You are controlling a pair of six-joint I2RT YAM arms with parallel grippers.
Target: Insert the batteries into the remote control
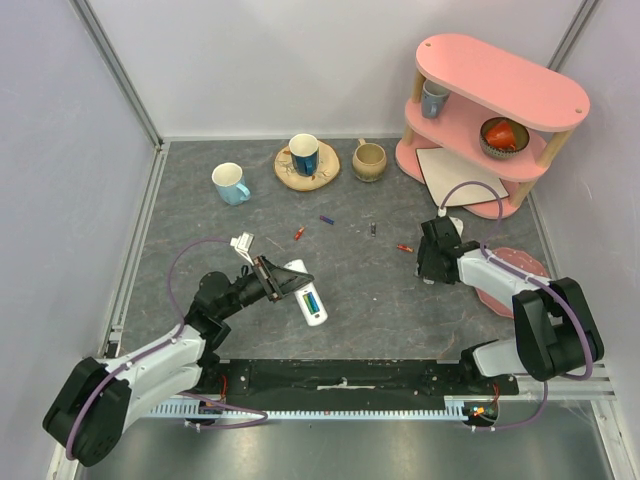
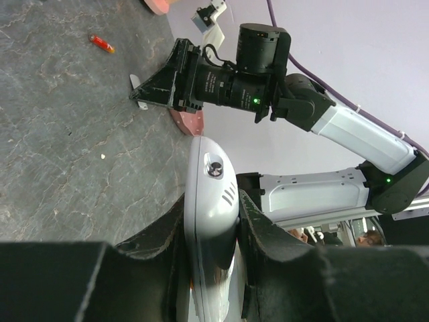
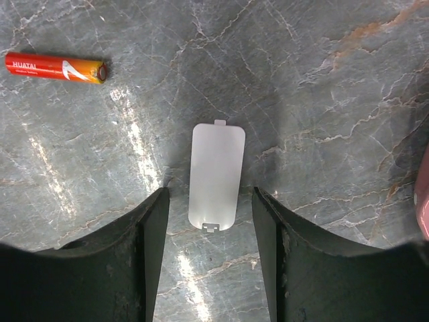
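Note:
My left gripper [image 1: 283, 280] is shut on the white remote control [image 1: 311, 299], holding it on its edge; in the left wrist view the remote [image 2: 209, 181] is clamped between the fingers. Its open slot shows a blue and green patch. On the grey table lie a red battery [image 1: 299, 233], a blue-purple battery [image 1: 326, 219], a dark grey battery [image 1: 373, 229] and a second red battery [image 1: 403, 247]. My right gripper [image 1: 431, 268] is open and points down. A flat white battery cover [image 3: 216, 176] lies between its fingers [image 3: 151, 221], with the red battery [image 3: 55, 68] just beyond.
A pink two-tier shelf [image 1: 500, 85] stands at the back right, holding a cup and a bowl. A blue-white mug [image 1: 230, 183], a cup on a saucer [image 1: 304, 155] and a tan mug [image 1: 368, 159] line the back. A pink plate [image 1: 515, 268] lies beside the right arm.

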